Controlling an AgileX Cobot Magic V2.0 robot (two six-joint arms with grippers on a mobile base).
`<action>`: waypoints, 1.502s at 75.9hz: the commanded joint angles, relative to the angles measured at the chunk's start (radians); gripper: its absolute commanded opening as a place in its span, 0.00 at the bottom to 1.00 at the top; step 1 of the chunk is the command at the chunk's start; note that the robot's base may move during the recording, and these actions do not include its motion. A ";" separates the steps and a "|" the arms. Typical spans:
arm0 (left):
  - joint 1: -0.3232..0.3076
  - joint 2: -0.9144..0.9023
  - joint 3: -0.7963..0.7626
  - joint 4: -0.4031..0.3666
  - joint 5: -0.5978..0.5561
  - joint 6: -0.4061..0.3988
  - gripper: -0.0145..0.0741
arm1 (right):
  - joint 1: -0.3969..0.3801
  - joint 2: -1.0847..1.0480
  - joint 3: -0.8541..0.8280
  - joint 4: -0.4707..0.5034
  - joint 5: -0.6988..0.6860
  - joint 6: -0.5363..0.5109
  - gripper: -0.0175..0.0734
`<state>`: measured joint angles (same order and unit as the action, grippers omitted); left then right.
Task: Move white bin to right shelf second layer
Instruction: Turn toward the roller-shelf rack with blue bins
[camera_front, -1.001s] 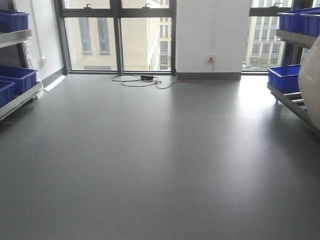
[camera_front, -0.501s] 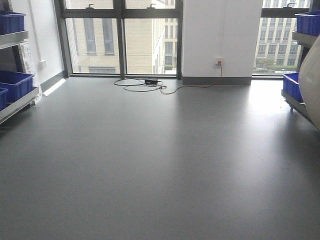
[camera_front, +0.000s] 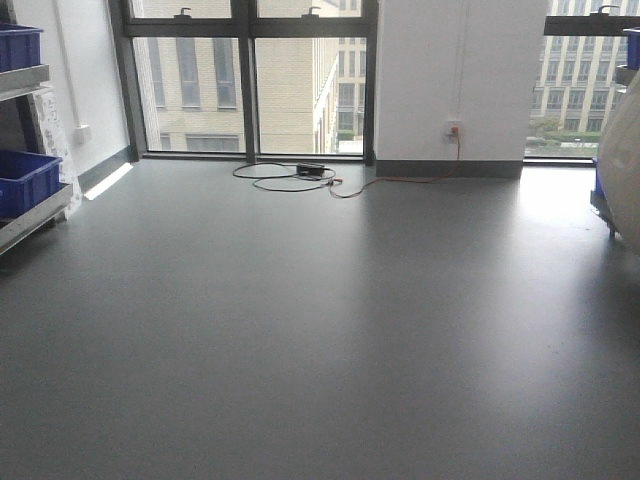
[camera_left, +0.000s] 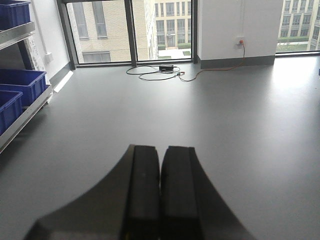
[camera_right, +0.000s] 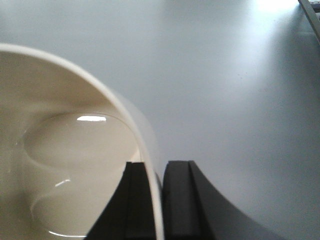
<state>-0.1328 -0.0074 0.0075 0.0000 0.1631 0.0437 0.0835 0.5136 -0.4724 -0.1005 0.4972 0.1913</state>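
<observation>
- One white bin (camera_right: 65, 150), cream and glossy, is held up over the grey floor (camera_front: 320, 320). In the front view only a pale curved sliver of it shows at the far right edge.
- Two pincers. The right pincer (camera_right: 157, 167) is clamped on the bin's wall, with one dark finger inside the rim and one outside.
- The left pincer (camera_left: 160, 150) holds nothing. Its two black fingers are pressed together, pointing level across the open room.
- Three blue crates (camera_left: 22, 82) sit on the left rack (camera_left: 27, 32), one on the upper tier and two below.
- At the far right, a strip of steel (camera_right: 310, 15) may be the edge of the right shelf; too little shows to be sure.
- One black cable (camera_front: 290, 175) lies looped on the floor beneath the windows (camera_front: 200, 80), with a wall socket (camera_front: 453, 130) just to its right.
</observation>
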 joint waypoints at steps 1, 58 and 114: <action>-0.003 -0.014 0.037 0.000 -0.086 -0.005 0.26 | -0.005 0.001 -0.032 -0.005 -0.089 -0.008 0.22; -0.003 -0.014 0.037 0.000 -0.086 -0.005 0.26 | -0.005 0.001 -0.032 -0.005 -0.089 -0.008 0.22; -0.003 -0.014 0.037 0.000 -0.086 -0.005 0.26 | -0.005 0.001 -0.032 -0.005 -0.089 -0.008 0.22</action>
<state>-0.1328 -0.0074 0.0075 0.0000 0.1631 0.0437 0.0835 0.5136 -0.4724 -0.1005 0.4972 0.1913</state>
